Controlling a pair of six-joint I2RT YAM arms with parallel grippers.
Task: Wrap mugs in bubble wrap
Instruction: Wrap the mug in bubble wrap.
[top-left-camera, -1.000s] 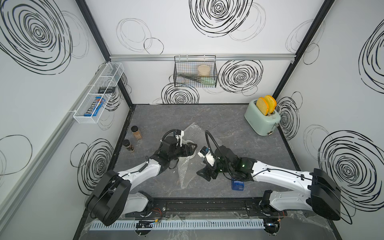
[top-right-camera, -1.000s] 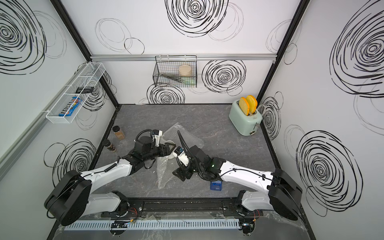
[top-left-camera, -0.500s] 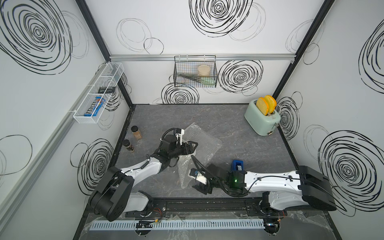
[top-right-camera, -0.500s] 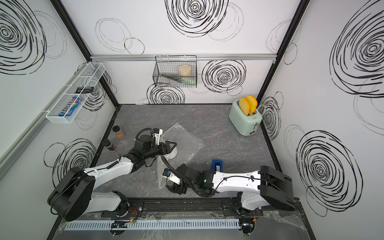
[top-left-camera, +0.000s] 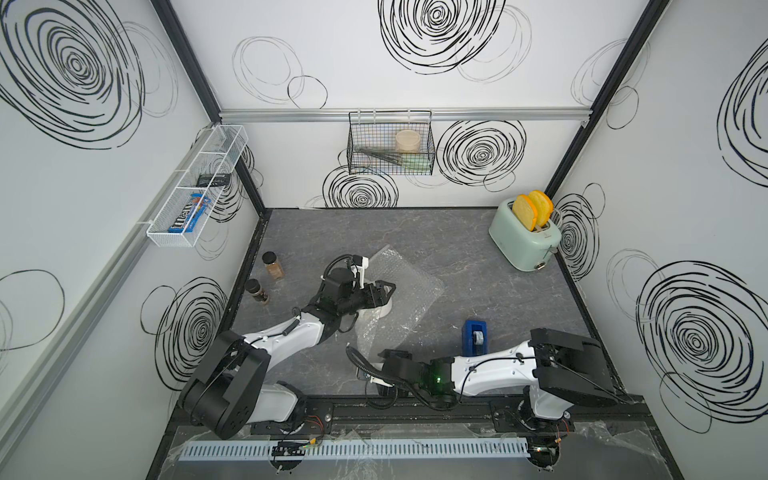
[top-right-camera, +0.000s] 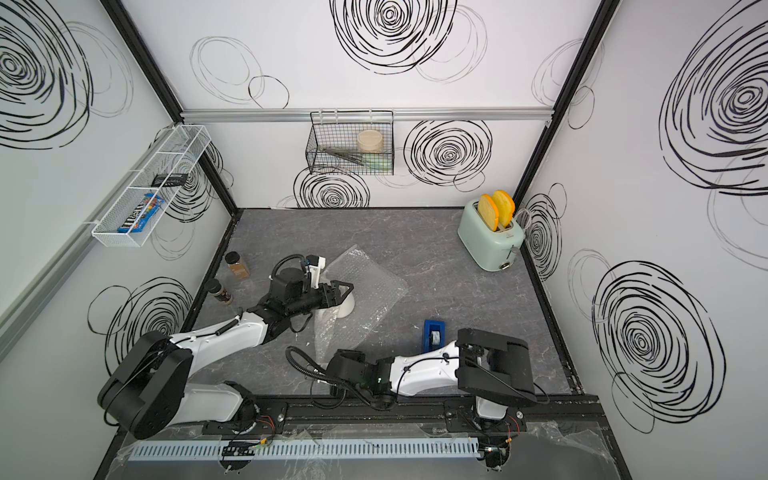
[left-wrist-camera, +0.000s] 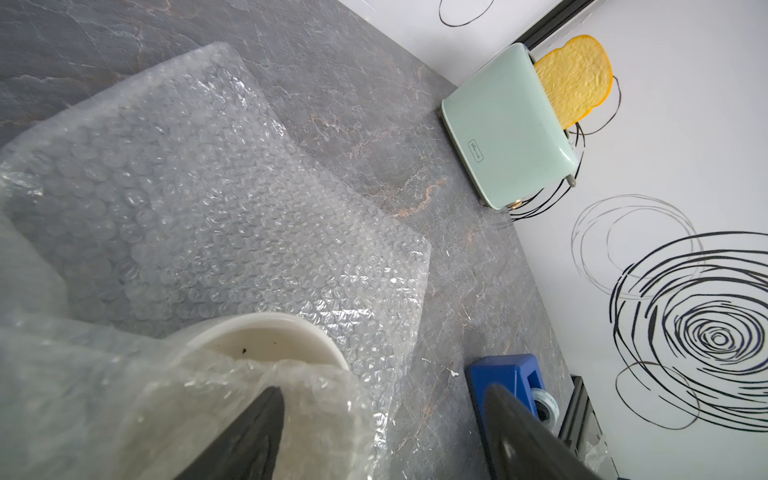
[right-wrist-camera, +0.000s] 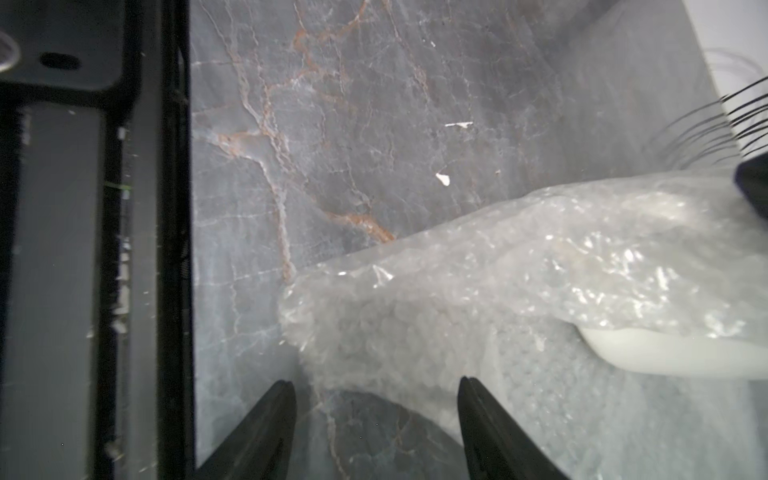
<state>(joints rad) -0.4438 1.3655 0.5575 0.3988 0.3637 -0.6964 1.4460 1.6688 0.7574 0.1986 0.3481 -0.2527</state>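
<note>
Mug (left-wrist-camera: 266, 332): lies just ahead of the left gripper (left-wrist-camera: 384, 388), off the tip of one finger (left-wrist-camera: 249, 436). Half covered by a fold of the bubble wrap (left-wrist-camera: 187, 187), so only the rim and pale inside show in the left wrist view. Reads in both top views as a white patch right under that gripper's fingers, mug (top-left-camera: 384, 311), mug (top-right-camera: 347, 311).

Left gripper (top-left-camera: 388, 296): jaws spread wide, nothing clamped between them. One finger over the fold draped on the mug; contact with the plastic not clear from this angle. Other finger over bare table (top-left-camera: 415, 232), with the blue tape dispenser (left-wrist-camera: 507, 374) just beyond it.

Right gripper (right-wrist-camera: 374, 382): low over the table beside the black front rail (right-wrist-camera: 166, 249). Jaws apart, gap empty. Crumpled near edge of the bubble wrap (right-wrist-camera: 457, 291) just past the fingertips. Mug (right-wrist-camera: 665, 353) farther ahead and off to one side, showing white under the sheet.

Bubble wrap (top-left-camera: 409, 286), top views: spreads flat from the left gripper toward the back of the table, with a rumpled end running toward the right gripper.

Tape dispenser (top-left-camera: 475, 336): upright beside the right forearm, near the sheet but apart from it.

Mint toaster (top-left-camera: 523, 237): well beyond both grippers in the far corner, holding two slices on end.
</note>
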